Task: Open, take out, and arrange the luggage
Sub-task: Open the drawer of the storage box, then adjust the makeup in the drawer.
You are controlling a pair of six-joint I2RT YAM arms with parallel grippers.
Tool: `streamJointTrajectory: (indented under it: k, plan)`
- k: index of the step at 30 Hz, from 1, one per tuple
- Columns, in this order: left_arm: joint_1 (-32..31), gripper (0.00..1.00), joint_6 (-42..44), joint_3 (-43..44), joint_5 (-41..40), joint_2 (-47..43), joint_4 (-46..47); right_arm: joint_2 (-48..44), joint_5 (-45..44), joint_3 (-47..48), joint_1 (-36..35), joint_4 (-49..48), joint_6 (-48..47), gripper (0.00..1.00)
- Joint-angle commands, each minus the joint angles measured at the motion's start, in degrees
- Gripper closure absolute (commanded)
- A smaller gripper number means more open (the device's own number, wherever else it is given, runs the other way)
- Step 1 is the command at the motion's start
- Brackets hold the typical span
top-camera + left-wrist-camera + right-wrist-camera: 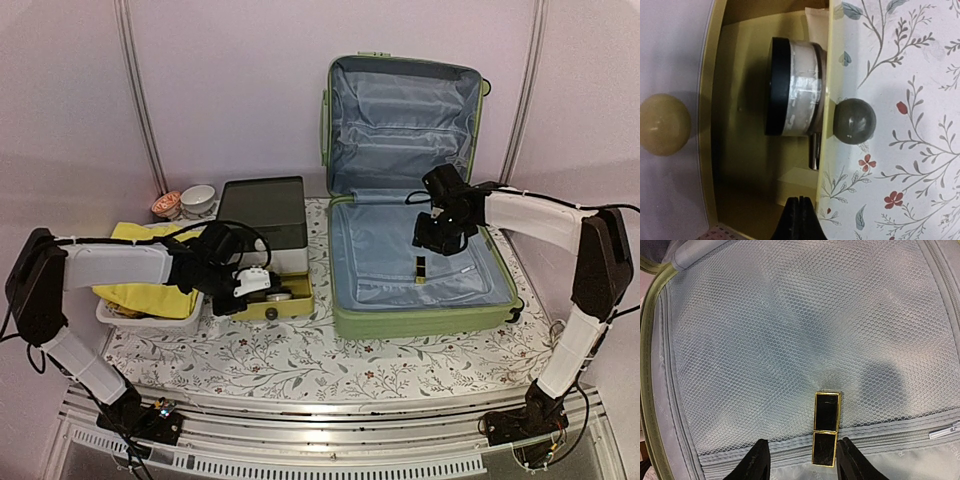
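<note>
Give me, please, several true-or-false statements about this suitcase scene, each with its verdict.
The luggage lies open with its lid raised. True.
The right tool is open over a black-and-gold tube in the luggage. True.
The left tool is open. False: it is shut, at the yellow drawer.
The yellow drawer is pushed closed. False: it is pulled out, with a round jar inside.

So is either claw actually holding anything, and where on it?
Nothing is held. The right gripper stands open astride the black-and-gold tube in the luggage, not pinching it. The left gripper is shut, empty, over the yellow drawer.
</note>
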State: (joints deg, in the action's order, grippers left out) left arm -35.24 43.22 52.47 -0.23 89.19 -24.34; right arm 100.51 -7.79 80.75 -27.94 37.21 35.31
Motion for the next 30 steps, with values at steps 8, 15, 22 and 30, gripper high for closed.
streamJointTrajectory:
  k: [8, 15, 22, 30]
  plan:
    - [-3.5, 0.73, -14.5, -1.7, 3.6, -12.1, 5.2, -2.4, -0.2, -1.5, 0.3, -0.8, -0.2, 0.54]
    - [-6.0, 0.65, -32.0, -7.0, 1.9, -22.9, 15.2, -2.4, -0.3, -2.0, 0.3, -1.0, -0.1, 0.54]
    - [-6.7, 0.74, -50.4, -7.1, -3.1, -20.8, 16.3, -2.5, 0.1, -2.0, 0.4, -1.1, 0.1, 0.54]
    - [-6.9, 1.00, -60.5, -2.9, 0.2, -9.3, 15.0, -3.7, -0.6, -3.0, 0.3, -0.8, 0.4, 0.54]
